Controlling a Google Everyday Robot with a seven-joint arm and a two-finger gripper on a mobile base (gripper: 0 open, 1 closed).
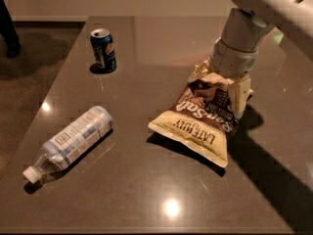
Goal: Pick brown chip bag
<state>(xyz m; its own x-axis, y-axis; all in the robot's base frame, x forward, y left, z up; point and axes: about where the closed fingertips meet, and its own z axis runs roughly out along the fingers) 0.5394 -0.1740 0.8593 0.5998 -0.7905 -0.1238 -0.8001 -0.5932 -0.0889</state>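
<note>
The pale robot hand (226,96) sits at the far end of the crinkly brown chip bag (195,126) with tan-yellow ends, toward the right edge of the dark glossy surface (146,195). It is still mostly open and closing; whether it holds the bag yet cannot be determined (the contact area is partly hidden). The bag lies flat, right of centre. A clear plastic bottle (73,138) lies on its side near the left edge. A blue drink can (103,50) stands toward the far left corner.

Brown chip bag (203,121) lies on the counter (146,67) toward the right edge, with the gripper (229,88) at the bag's far end. Can (103,50) stands near the far left corner. Bottle (73,141) lies near the left edge, left of the bag.
</note>
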